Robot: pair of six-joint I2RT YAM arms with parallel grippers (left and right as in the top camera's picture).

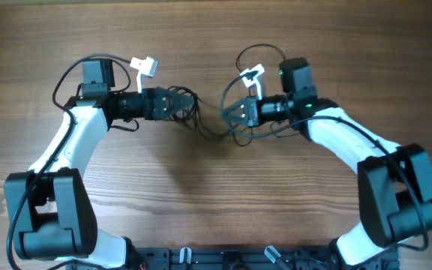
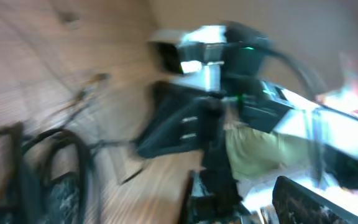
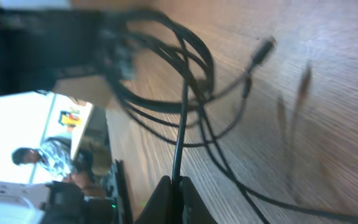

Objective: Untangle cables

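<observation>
— At mid-table (image 1: 201, 195), between the two arms: where do the cables (image 1: 205, 126) lie?
— In loose black loops above the wood, strung from the left gripper (image 1: 180, 103) to the right gripper (image 1: 231, 113).
— Tool states?
— Right gripper clenched on one strand, pinched between its fingertips (image 3: 161, 196). Left gripper: wrist view blurred, cannot tell.

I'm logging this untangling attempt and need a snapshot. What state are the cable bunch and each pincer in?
cables: tangled, loose looping strands hanging between the two arms.
plug end: free, not held.
left pincer: looks open at the edge of the cables; its own view is too blurred to confirm.
right pincer: shut on one strand of the cables.
</observation>
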